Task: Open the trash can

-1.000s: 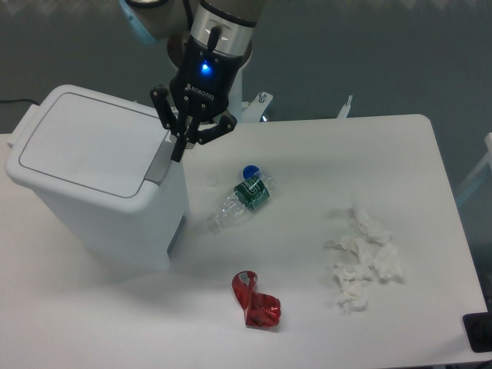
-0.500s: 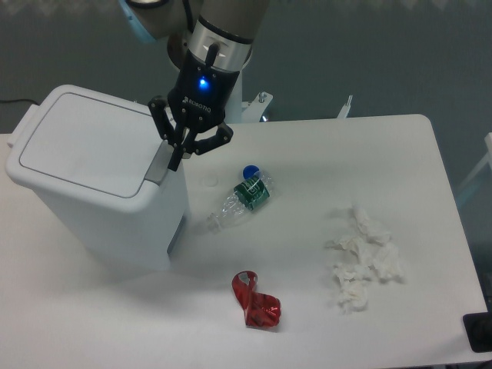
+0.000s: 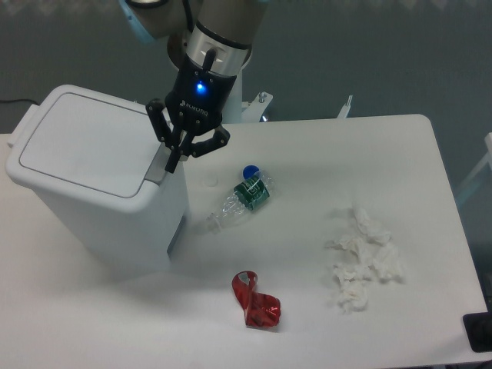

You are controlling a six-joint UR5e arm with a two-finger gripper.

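The large white trash can [image 3: 92, 181] stands at the left of the table with its flat lid [image 3: 81, 146] down. Its grey push-button tab [image 3: 159, 164] sits on the rim at the lid's right end. My gripper [image 3: 172, 165] hangs from above with its fingers drawn together into a point. The fingertips [image 3: 173, 163] rest at the right edge of the grey tab. I cannot tell whether they press on it. The gripper holds nothing.
A crushed clear plastic bottle [image 3: 244, 197] with a green label and blue cap lies right of the can. A crushed red can [image 3: 255, 302] lies near the front. Crumpled white tissues [image 3: 361, 257] lie at the right. A black object [image 3: 478, 333] sits at the front right corner.
My gripper has moved slightly left and down, bringing its closed fingertips from just right of the grey tab onto its edge. The lid has stayed down.
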